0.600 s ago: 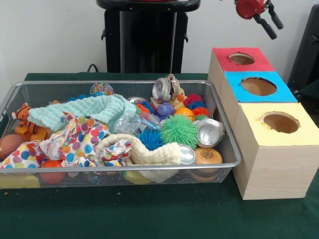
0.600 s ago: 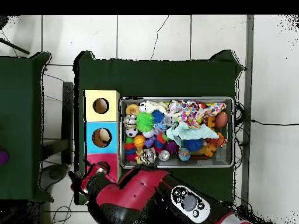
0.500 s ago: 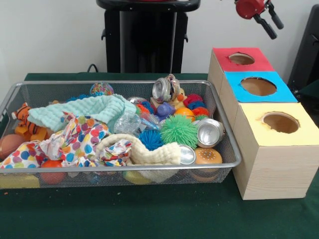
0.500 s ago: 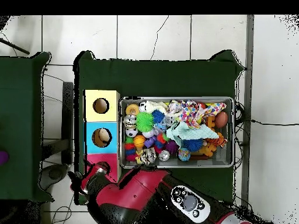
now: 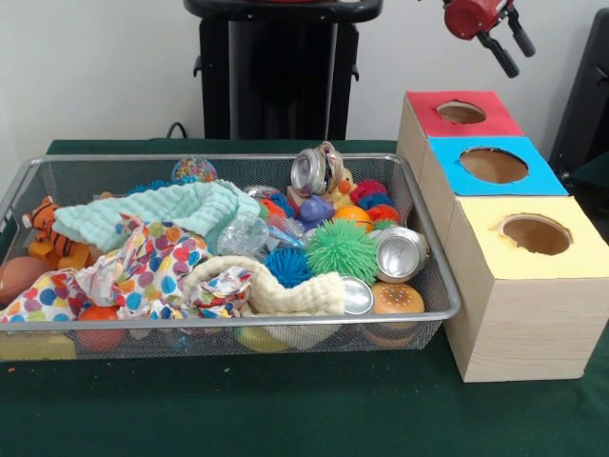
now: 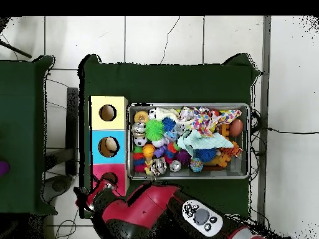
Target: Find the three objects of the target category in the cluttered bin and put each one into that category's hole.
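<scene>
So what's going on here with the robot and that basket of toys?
Nothing is being handled. The red and black arm's gripper hangs high above the red-topped wooden box, apart from everything. The silver wire mesh bin is full of toys and cloths; a crushed transparent plastic bottle lies in its middle.

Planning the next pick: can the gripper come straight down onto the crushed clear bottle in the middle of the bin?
Probably yes. The crushed bottle lies exposed from above, ringed by the mint cloth and blue spiky ball. The gripper hangs high beyond the red box, so nothing blocks it.
</scene>
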